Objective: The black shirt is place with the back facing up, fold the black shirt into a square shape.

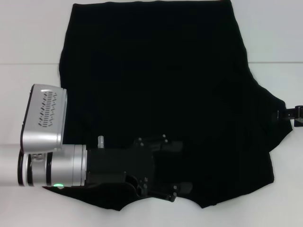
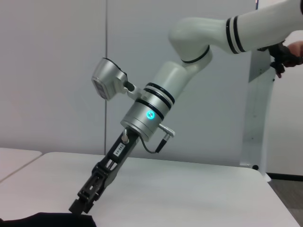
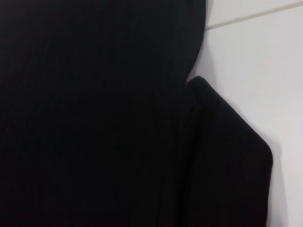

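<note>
The black shirt (image 1: pixel 156 80) lies spread over the white table, with its curved neckline at the near edge. My left gripper (image 1: pixel 176 165) hovers low over the shirt's near part, just beyond the neckline, jaws wide open with nothing between them. My right gripper (image 1: pixel 289 113) is at the shirt's right sleeve tip, where the cloth is drawn out to a point. The left wrist view shows the right gripper (image 2: pixel 81 205) angled down onto the shirt's edge (image 2: pixel 47 220), fingers apart. In the right wrist view the shirt (image 3: pixel 94 118) fills most of the picture.
Bare white table (image 1: pixel 28 38) borders the shirt on the left, right and near sides. A table seam (image 1: pixel 23 63) runs across at the far left. The right arm (image 2: pixel 156 104) slopes down over the table, and a white stand (image 2: pixel 258 118) rises behind it.
</note>
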{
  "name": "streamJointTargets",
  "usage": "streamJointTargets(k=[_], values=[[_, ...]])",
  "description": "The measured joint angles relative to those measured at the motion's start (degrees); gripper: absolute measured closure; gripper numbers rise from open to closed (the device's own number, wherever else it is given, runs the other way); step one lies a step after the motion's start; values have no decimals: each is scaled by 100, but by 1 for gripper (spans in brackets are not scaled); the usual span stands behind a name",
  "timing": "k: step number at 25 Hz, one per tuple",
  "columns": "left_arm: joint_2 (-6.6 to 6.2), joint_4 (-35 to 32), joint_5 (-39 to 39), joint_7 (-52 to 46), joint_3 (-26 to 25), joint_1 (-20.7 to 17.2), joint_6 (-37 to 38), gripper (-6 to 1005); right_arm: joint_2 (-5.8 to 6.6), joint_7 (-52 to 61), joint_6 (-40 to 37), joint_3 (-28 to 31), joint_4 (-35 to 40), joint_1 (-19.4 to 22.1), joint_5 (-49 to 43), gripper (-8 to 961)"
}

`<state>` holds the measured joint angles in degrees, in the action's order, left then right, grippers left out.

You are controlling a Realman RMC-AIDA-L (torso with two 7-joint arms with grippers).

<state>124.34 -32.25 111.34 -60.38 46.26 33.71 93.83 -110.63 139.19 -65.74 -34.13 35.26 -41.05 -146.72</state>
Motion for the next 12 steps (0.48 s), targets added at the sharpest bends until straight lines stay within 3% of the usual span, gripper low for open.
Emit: streamJointTargets(k=[12], values=[[-27, -11, -15, -99, -99, 47, -56, 72, -40, 56, 481, -448, -346, -111, -15, 148]])
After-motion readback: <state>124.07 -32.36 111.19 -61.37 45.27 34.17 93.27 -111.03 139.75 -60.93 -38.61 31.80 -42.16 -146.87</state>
